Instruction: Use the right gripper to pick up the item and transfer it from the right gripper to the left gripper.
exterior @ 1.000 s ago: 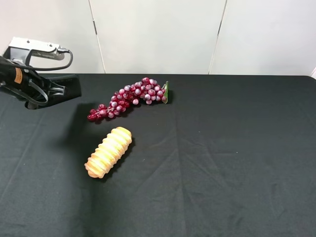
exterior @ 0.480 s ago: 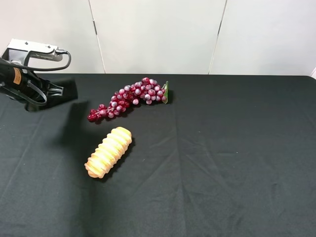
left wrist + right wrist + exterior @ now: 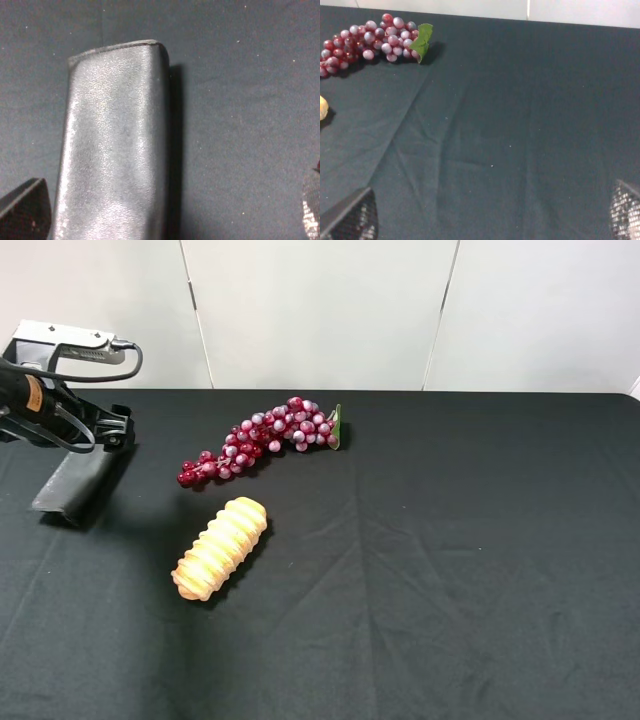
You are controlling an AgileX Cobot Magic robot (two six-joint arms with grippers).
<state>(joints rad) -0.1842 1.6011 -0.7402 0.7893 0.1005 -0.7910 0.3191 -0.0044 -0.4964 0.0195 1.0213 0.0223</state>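
The item, a flat black leather-like pouch (image 3: 74,483), is on the black cloth at the far left, just in front of my left gripper (image 3: 112,430). In the left wrist view the pouch (image 3: 112,145) fills only the left part of the space between the fingers. The jaws stand wide apart, and only one fingertip (image 3: 25,210) is close to the pouch. I cannot tell whether the pouch lies fully flat. My right gripper (image 3: 487,212) is open and empty above bare cloth. It is out of the exterior view.
A red grape bunch (image 3: 262,437) with a green leaf lies at the back middle and also shows in the right wrist view (image 3: 367,41). A ridged yellow bread-like piece (image 3: 221,547) lies in front of it. The black cloth (image 3: 450,560) covers the whole table.
The pouch was held level at the left gripper. It has dropped to the cloth in front of the gripper. The left arm drew slightly back to the left.
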